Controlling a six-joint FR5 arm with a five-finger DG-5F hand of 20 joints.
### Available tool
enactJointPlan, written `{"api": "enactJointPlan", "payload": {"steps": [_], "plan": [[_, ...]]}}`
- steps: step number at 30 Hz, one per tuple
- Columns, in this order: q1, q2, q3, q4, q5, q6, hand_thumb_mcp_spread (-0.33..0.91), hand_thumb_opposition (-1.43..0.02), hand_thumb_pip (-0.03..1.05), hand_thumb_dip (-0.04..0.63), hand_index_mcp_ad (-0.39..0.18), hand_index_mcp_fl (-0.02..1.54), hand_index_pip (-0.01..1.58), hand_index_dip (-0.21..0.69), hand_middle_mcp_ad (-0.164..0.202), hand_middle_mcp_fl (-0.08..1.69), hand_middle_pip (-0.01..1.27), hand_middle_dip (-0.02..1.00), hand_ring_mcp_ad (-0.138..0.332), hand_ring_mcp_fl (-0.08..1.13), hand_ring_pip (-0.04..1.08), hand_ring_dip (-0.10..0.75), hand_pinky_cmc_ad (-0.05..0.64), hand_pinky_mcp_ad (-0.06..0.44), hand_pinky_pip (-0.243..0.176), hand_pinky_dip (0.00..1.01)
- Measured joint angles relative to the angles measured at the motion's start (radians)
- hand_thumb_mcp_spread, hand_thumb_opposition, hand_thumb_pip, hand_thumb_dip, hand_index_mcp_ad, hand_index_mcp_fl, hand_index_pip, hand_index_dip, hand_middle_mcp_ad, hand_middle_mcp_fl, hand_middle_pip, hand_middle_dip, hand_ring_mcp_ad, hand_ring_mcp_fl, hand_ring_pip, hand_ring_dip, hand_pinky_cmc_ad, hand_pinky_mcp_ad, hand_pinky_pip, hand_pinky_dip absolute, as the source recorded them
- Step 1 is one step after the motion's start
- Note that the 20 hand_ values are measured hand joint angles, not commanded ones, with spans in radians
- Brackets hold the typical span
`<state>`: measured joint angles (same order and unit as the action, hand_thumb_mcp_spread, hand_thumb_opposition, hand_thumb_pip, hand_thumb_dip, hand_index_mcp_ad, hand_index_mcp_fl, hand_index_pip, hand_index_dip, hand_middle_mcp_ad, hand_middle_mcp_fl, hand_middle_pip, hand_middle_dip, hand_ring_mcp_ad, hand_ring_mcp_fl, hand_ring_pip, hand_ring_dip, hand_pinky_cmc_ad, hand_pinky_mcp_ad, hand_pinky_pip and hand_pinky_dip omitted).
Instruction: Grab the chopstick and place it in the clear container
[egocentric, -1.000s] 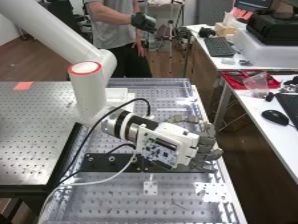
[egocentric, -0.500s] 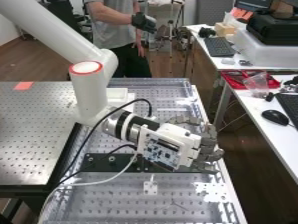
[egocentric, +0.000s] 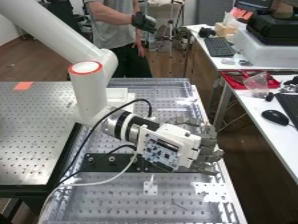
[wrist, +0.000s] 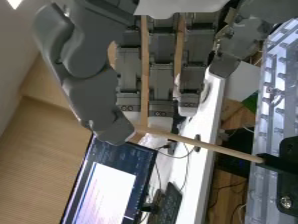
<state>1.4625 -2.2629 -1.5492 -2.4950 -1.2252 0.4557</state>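
The chopstick (wrist: 206, 145) was slim, straight and pale (plain wood, a soft honey tone), with a smooth, unmarked surface where it showed. It slanted between the hand (egocentric: 205, 147) and a black holder (wrist: 278, 165), one end right beside the hand, the other meeting the holder. The hand hung over the perforated bench (egocentric: 120, 200); whether it was gripping the chopstick could not be told.

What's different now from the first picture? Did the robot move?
Just a teeny bit! The hand moved slightly to the high view's right, and the arm went with it. I can't tell if anything was grabbed or let go. The black bar and the computer mouse stayed put.
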Motion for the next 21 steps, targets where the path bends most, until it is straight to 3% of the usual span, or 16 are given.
{"api": "enactJointPlan", "payload": {"steps": [5,8,17,21], "plan": [[-0.002,0.0,0.006,-0.007,0.001,-0.012,0.61,-0.93,0.61,0.326,-0.037,0.42,1.48,0.063,0.063,0.66,0.89,0.72,0.084,0.59,0.1,0.557,0.422,0.195,0.024,0.18],[-0.004,0.0,0.011,-0.013,-0.004,-0.02,0.65,-0.97,0.6,0.316,-0.038,0.43,1.51,0.063,0.059,0.68,0.91,0.72,0.087,0.6,0.11,0.56,0.435,0.201,0.044,0.18],[-0.003,0.0,0.016,-0.012,0.003,-0.03,0.66,-0.99,0.58,0.312,-0.037,0.48,1.51,0.063,0.049,0.73,0.91,0.73,0.082,0.62,0.1,0.562,0.452,0.215,0.044,0.18],[-0.002,-0.002,0.025,-0.022,0.004,-0.042,0.67,-1.0,0.58,0.312,-0.037,0.51,1.49,0.063,0.012,0.73,0.91,0.73,0.087,0.65,0.11,0.576,0.456,0.215,0.045,0.18]]}}
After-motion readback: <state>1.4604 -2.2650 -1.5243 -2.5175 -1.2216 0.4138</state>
